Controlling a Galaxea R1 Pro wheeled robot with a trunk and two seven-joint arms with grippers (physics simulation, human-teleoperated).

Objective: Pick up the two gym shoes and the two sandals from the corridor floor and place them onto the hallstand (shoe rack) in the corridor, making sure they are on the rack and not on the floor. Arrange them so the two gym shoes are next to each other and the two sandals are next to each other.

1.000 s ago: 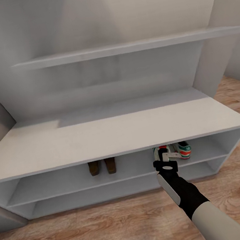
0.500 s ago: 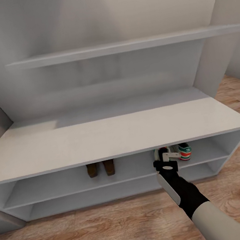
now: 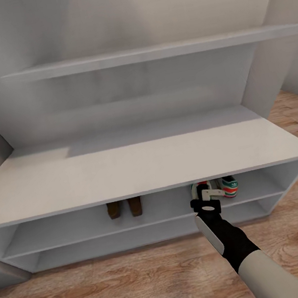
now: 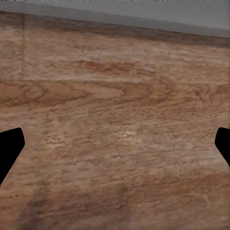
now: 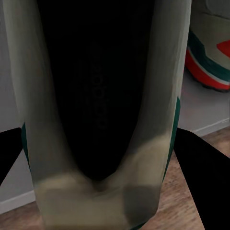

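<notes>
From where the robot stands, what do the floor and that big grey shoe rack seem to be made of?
The floor looks like light brown wood planks, matt, with visible grain and knots. The shoe rack looks like smooth pale grey painted board, plain with no grain showing; whether wood or laminate is unclear.

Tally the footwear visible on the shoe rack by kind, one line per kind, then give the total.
Gym shoes: 2, one resting on the upper shelf, one at the right gripper.
Sandals: 2, side by side, left sandal and right sandal, on the same shelf of the hallstand.
Total: 4
</notes>
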